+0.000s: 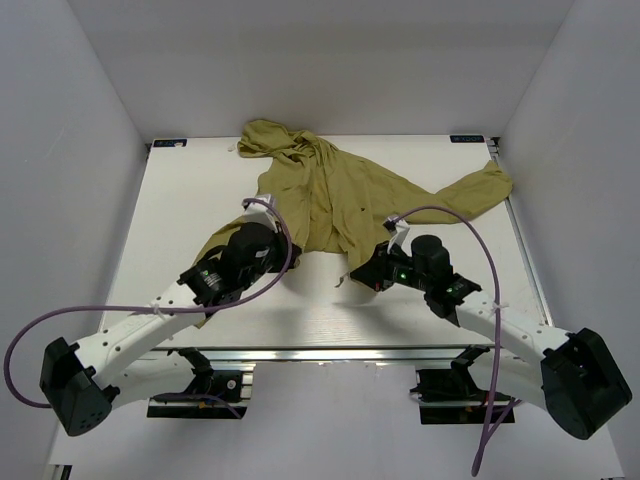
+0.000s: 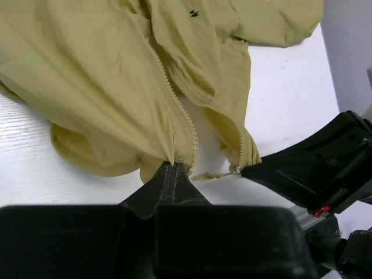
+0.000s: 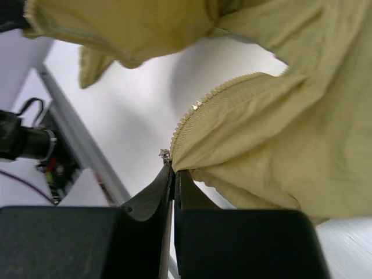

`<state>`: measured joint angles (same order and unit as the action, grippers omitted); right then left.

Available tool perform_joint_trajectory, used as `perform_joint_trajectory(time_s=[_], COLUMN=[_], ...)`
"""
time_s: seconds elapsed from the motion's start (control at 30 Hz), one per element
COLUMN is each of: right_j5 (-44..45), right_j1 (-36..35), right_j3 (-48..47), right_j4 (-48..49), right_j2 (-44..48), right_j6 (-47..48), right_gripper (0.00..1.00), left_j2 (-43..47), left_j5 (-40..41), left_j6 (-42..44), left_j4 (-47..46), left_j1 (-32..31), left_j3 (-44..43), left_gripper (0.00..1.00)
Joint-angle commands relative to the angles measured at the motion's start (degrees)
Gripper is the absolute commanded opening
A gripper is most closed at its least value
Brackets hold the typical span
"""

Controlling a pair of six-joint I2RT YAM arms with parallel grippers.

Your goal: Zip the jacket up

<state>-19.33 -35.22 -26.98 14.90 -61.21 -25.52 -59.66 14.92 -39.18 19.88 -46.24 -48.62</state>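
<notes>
Clamping the left gripper (image 2: 174, 174) tight on the hem of the olive-yellow jacket (image 1: 330, 195), right at the foot of one row of zipper teeth (image 2: 187, 131). Lying rumpled on the white worktop (image 1: 190, 210) beyond both arms, hood (image 1: 270, 135) at the far edge, one sleeve (image 1: 470, 190) trailing right, front gaping apart. Pinching the right gripper (image 3: 172, 174) closed on the opposite hem corner, just beside the small metal slider (image 3: 164, 154).

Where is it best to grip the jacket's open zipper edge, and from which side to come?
Grip the jacket at the bottom end of a zipper tooth row, coming from the near side: the hem faces that way, and the teeth run away from it.
</notes>
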Motion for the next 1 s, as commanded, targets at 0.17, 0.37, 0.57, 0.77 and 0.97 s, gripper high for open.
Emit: perform_joint_trajectory(time_s=[0.17, 0.37, 0.57, 0.77, 0.97], right_j5=[-11.6, -13.3, -12.9, -9.2, -4.6], right_j1=[0.5, 0.5, 0.6, 0.5, 0.5], right_j3=[1.4, 1.1, -0.9, -0.8, -2.3], right_j4=[25.8, 29.6, 28.2, 26.9, 28.1], right_j2=[-4.0, -7.3, -9.5, -7.6, -9.3], right_j6=[-7.4, -6.9, -6.7, -3.0, -2.4], right_gripper=[0.0, 0.0, 0.0, 0.0, 0.0], left_j2=[1.7, -0.5, -4.6, -6.1, -9.2], left_j5=[-1.5, -3.5, -7.5, -10.1, -17.0], left_j6=[-3.4, -5.0, -5.7, -5.7, -6.1], left_j4=[-14.1, -19.4, -22.0, -23.4, -25.2], left_j1=[0.0, 0.1, 0.0, 0.0, 0.1], left_j3=[6.0, 6.3, 5.4, 5.6, 4.0], left_gripper=[0.0, 0.0, 0.0, 0.0, 0.0])
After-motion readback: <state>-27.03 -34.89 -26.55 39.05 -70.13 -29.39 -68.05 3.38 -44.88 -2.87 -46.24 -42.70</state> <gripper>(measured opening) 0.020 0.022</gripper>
